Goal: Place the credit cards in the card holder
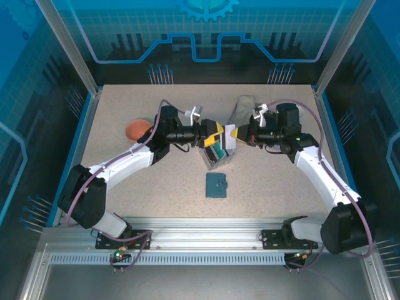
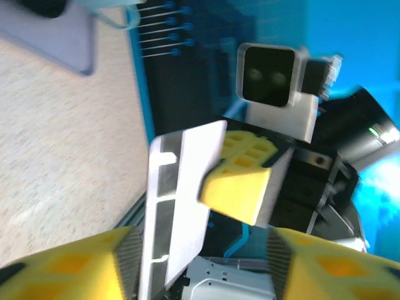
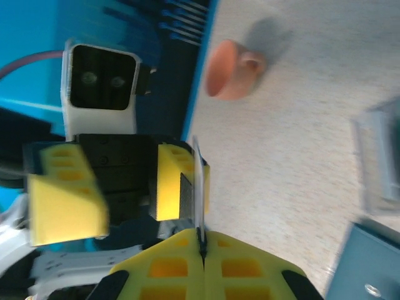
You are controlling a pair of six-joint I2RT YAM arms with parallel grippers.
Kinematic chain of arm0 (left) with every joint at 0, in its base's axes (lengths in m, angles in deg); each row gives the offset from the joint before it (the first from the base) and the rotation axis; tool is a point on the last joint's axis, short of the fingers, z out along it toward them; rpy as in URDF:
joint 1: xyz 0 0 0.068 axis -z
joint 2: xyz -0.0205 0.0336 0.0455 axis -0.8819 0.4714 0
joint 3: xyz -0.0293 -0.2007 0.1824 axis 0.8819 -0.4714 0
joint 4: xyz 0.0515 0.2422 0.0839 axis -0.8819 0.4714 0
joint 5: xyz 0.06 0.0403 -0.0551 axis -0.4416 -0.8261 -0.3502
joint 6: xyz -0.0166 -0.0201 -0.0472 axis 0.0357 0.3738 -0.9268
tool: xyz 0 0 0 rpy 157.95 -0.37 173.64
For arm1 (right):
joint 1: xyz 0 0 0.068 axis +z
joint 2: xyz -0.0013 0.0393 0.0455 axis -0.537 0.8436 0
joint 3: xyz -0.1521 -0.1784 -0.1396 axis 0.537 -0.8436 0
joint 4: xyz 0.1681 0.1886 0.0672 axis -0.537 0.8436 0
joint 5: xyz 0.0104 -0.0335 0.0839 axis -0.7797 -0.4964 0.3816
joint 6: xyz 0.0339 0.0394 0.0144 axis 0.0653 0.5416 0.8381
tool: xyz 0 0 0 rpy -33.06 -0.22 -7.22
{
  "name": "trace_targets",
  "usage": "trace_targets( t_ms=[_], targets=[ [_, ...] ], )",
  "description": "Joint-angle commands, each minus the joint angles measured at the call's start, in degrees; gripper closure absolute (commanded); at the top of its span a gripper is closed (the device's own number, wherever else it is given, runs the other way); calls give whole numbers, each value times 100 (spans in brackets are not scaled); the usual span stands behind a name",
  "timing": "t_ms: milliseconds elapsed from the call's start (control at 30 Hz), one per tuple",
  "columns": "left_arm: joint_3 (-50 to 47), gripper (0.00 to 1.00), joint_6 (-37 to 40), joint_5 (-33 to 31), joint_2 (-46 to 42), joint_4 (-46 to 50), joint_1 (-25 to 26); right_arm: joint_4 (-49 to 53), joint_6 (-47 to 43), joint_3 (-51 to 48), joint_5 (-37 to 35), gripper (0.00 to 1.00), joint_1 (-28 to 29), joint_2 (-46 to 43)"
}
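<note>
Yellow fingers of the right claw are pressed tight together on a credit card, seen edge-on as a thin line rising from between them. From the left wrist the same card looks pale and flat, pinched at one edge by a yellow finger of the right claw. The left claw faces it with its jaws well apart. One of its pads is just beside the card's face, perhaps touching, but it grips nothing.

From above, the two claws meet nose to nose over the middle of the surface, the card raised between them. Directly beneath sits a small grey tray with a teal card in it. The card holder lies flat and folded shut on the near side of the tray, its snap dot facing up, apart from both claws.

This looks like a mid-air regrasp or handover of one card, with insertion not yet begun. The next move likely calls for one claw to settle a firm hold on the card's short edge. The holder would then need opening and steadying so a slot is exposed.

Further out, an orange cup stands at the far left and a flat grey pad lies at the far right.
</note>
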Motion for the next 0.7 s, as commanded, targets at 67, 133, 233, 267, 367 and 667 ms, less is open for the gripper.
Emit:
trace_targets(
  t_ms=[67, 133, 233, 267, 367, 667],
  targets=[
    [13, 23, 1311, -1609, -483, 3350, 6, 1836, -884, -234, -2623, 96, 732, -319],
    [-218, 22, 1347, -2128, -527, 3917, 0, 1670, -647, -526, -2910, 96, 1222, -240],
    [-582, 21, 1265, -2204, -555, 3915, 13, 1447, -295, -716, -3399, 97, 1896, -39],
    [-702, 20, 1222, -2203, -578, 3842, 9, 1371, -184, -720, -3548, 97, 2093, 42],
    [-868, 18, 1207, -2318, -657, 3873, 12, 1191, 81, -722, -3895, 97, 2563, 326],
    [-841, 17, 1312, -2286, -457, 3900, 49, 1321, 252, -617, -4447, 97, 3093, 1065]
  ],
)
